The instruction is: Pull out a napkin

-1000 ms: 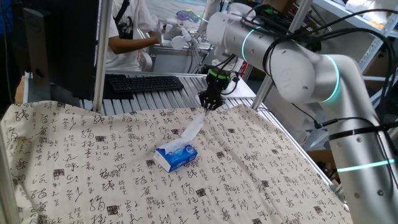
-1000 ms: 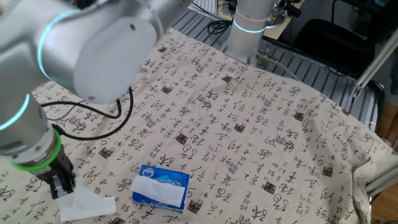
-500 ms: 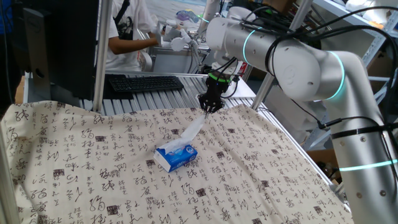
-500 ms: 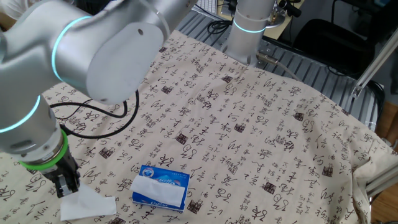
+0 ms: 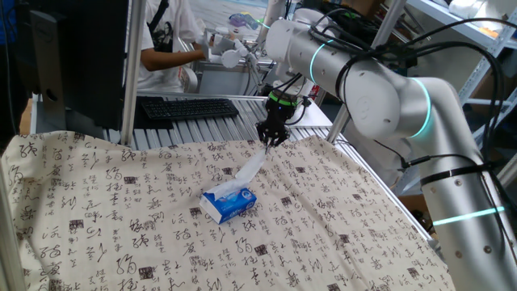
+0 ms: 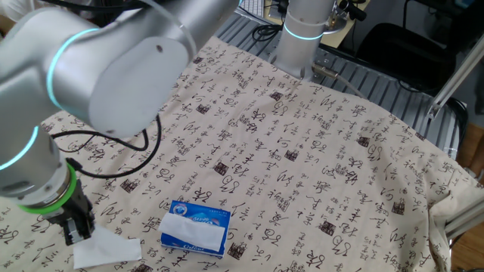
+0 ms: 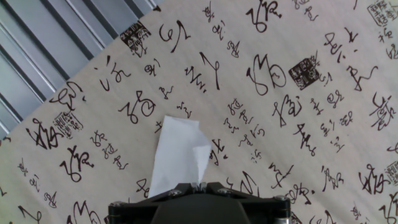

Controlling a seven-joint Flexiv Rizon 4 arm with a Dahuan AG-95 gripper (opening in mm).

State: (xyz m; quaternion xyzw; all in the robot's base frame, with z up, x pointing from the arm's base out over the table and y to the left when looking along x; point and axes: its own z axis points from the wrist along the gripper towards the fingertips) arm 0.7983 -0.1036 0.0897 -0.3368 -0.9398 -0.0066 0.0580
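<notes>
A white napkin (image 5: 253,167) hangs slanted from my gripper (image 5: 269,141) down toward the blue-and-white tissue pack (image 5: 229,202). The gripper is shut on the napkin's upper end, above the far edge of the printed cloth. In the other fixed view the gripper (image 6: 76,233) pinches the napkin (image 6: 106,251) left of the pack (image 6: 195,229), and the sheet is free of the pack there. The hand view shows the napkin (image 7: 179,154) hanging from the closed fingertips (image 7: 200,184) over the cloth.
A cloth with black calligraphy (image 5: 161,218) covers the table. Behind it are a metal roller surface, a keyboard (image 5: 187,107) and a person (image 5: 166,40). An upright metal post (image 5: 132,65) stands at the back left. The arm's base (image 6: 304,30) stands at the table's edge.
The gripper and napkin stay almost where they were. Only the arm's upper links shift a little.
</notes>
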